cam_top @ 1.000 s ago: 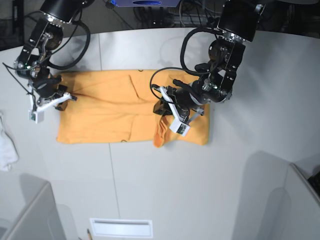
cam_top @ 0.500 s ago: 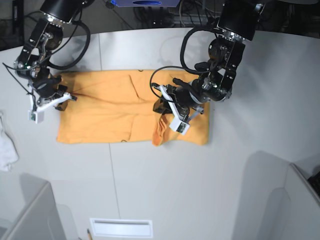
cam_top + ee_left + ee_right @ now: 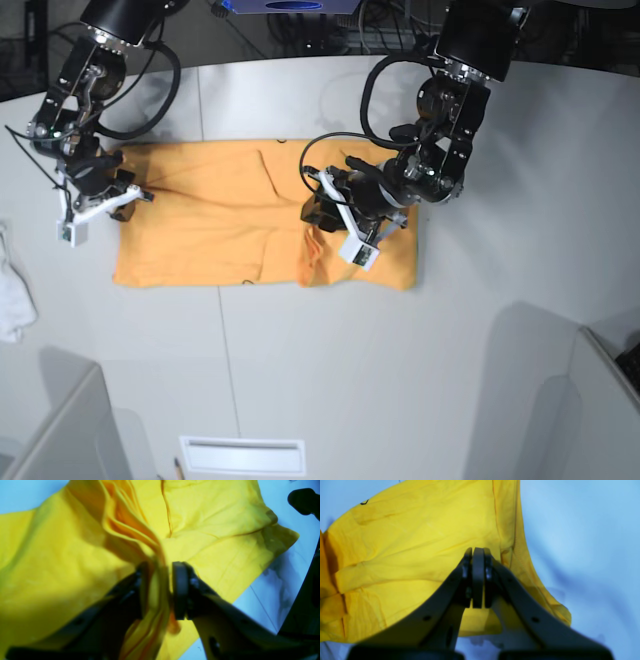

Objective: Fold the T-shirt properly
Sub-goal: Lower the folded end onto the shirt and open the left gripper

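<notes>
Evidently the T-shirt (image 3: 250, 225) lay spread as a wide orange-yellow band across the middle of the pale worktop (image 3: 330, 370), with one end folded over on itself beneath the left arm. Above that folded end, the left gripper (image 3: 160, 590) had its fingers (image 3: 179, 590) parted a little, and a bunched ridge of the shirt's layers stood in the gap between them; the cloth touched the inner faces, yet whether it was truly pinched I could not tell. In the base view this gripper (image 3: 335, 222) sat over the shirt's raised fold, somewhat toward the arm's side of the shirt's centre line.

At the shirt's opposite end, the right gripper (image 3: 478, 577) had its fingers (image 3: 467, 580) pressed tightly together with no gap and no cloth visible between them. They hovered over the shirt's edge, the yellow fabric lying behind and below them. From above, that gripper (image 3: 105, 200) was by the middle of that end of the shirt, near the hem.

A small white cloth (image 3: 14, 290) rested well apart from the shirt, beyond the right arm's end, at the worktop's edge.
</notes>
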Controlling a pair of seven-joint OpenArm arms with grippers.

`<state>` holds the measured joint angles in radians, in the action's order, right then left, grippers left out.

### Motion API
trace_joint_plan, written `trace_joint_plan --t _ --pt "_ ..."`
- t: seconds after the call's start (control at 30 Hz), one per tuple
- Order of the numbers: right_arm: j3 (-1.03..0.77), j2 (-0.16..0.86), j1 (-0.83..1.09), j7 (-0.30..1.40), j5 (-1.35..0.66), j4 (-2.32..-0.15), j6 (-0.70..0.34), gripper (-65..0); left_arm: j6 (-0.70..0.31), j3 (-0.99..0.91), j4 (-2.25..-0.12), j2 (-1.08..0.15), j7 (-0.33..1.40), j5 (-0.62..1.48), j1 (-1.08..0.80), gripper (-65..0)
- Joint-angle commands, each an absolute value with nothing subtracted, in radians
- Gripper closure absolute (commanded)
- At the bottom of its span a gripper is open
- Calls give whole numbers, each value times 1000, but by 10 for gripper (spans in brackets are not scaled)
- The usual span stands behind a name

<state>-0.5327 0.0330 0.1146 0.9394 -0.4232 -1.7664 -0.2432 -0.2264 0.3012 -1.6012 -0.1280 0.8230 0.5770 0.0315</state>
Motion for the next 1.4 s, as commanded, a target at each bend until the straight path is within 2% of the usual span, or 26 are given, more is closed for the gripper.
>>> trace_joint_plan --t 0.0,0.17,0.47,0.53,0.6,0.67,0.7,0.83,0.97,1.13,1.37 --pt "-536 44 104 920 -437 -1781 -242 0 -231 317 -1618 -124 803 590 51 -234" --pt "-536 44 104 921 -437 -1782 -242 0 -231 398 -1618 -120 799 588 56 -346" --pt "-536 44 104 923 -437 -1785 -242 0 -229 430 -1566 -58 803 596 76 -341" --pt "-536 44 105 923 -437 -1785 -242 0 -229 423 -1607 -59 803 596 68 -298" --pt "-536 44 105 923 -437 -1785 -242 0 -229 374 -1664 -90 802 591 58 -178" --pt "-538 44 105 921 -437 -1784 -242 0 -229 306 -1707 -110 803 595 50 -21" --pt "-538 44 105 920 -437 -1784 -242 0 -229 271 -1719 -111 803 590 42 0" --pt "-535 44 104 918 -437 -1782 -242 0 -229 82 -1725 -125 797 588 24 0" --pt "-536 44 104 918 -437 -1781 -242 0 -234 -18 -1664 -125 796 587 18 0" --pt "-536 44 94 918 -437 -1781 -242 0 -236 -31 -1584 -125 789 587 10 0" --pt "-536 51 73 918 -437 -1739 -242 0 -236 1 -1481 -166 641 593 -28 0"
